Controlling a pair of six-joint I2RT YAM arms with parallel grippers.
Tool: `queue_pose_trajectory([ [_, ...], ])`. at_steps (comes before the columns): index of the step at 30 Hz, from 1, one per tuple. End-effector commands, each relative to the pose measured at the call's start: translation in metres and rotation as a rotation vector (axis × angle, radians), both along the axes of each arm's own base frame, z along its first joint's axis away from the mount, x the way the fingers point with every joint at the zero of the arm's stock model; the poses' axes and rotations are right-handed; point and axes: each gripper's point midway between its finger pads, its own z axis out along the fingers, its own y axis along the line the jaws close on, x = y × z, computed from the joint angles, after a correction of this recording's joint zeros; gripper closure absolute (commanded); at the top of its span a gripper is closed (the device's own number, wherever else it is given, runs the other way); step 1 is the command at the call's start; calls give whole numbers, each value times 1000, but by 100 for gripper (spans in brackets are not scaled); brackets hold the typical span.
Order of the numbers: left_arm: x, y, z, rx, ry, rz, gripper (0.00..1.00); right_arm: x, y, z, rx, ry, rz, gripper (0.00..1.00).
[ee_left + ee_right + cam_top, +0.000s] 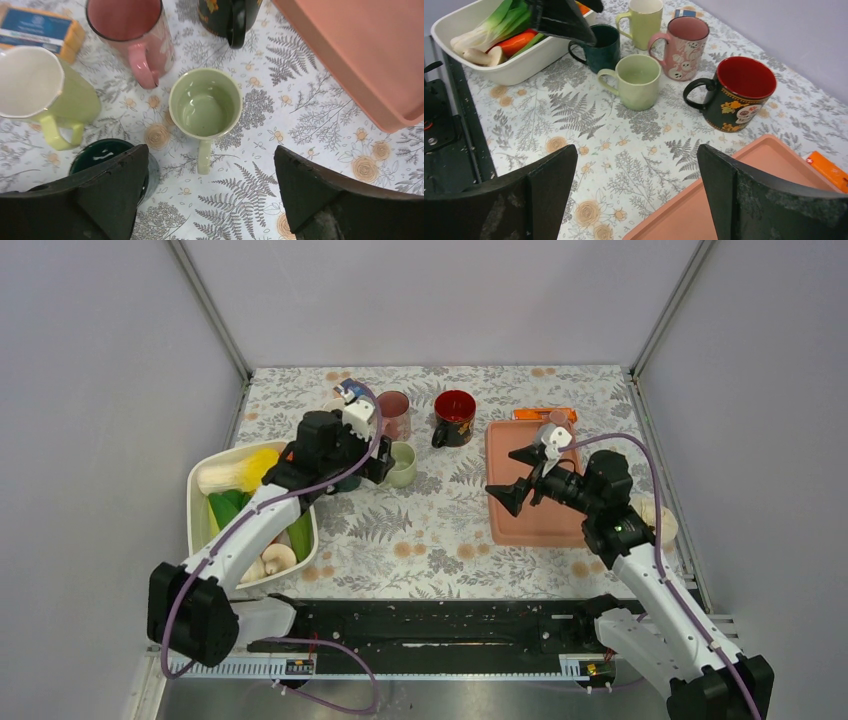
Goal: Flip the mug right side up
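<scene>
Pale-green ceramic mug (402, 464) stands right side up on the floral-patterned table (430, 535), mouth facing up, left of centre in the top view. The left gripper (365, 468) hangs just beside it, though its fingers are hard to make out from here. The right gripper (515, 477) is over the near-left part of the salmon plastic tray (535, 525), jaws spread and empty. A black mug with a red inside (455, 418) and a pink mug (393, 412) stand behind the green one, and a white tub of vegetables (200, 525) lies at the left.

From the left wrist, the pale-green ceramic mug (205, 107) is seen from above, hollow and empty, handle pointing toward the camera. The left gripper (207, 165) is wide open and holds nothing, one finger on each side of the handle but apart from it. A dark teal mug (105, 152) sits partly under the left finger, and a yellow-green mug (65, 97) stands upright beyond it.

From the right wrist, the right gripper (636, 160) is wide open and bare, well apart from the pale-green ceramic mug (636, 82), which stands upright between the dark teal mug (601, 47) and the black mug with a red inside (739, 95).
</scene>
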Motion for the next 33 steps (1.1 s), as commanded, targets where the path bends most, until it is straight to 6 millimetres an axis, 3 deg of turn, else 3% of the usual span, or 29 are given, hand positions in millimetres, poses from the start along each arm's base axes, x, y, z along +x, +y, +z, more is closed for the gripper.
queue_pose_trajectory([
  [1, -8, 6, 58, -20, -162, -27, 1, 20, -14, 26, -42, -44, -107, 0],
  [7, -20, 16, 99, -76, -257, 21, 1, 62, -47, 38, -180, -7, -293, 1],
  [12, -34, 19, 112, -147, -280, 43, 1, 103, -85, 33, -265, 91, -413, 1],
  [13, -36, 19, 113, -152, -295, 33, 1, 113, -93, 24, -290, 125, -434, 1],
  [20, -55, 15, 98, -119, -310, -63, 1, 162, -148, -11, -454, 253, -570, 1],
  [25, -71, 4, 88, -121, -274, -173, 1, 188, -170, -35, -541, 331, -581, 1],
  [26, -73, 2, 87, -123, -273, -191, 1, 192, -170, -40, -560, 341, -568, 1],
  [28, -77, 1, 86, -126, -276, -208, 1, 200, -190, -49, -580, 383, -584, 1],
  [33, -78, 1, 85, -127, -275, -219, 1, 208, -202, -78, -646, 466, -501, 4],
])
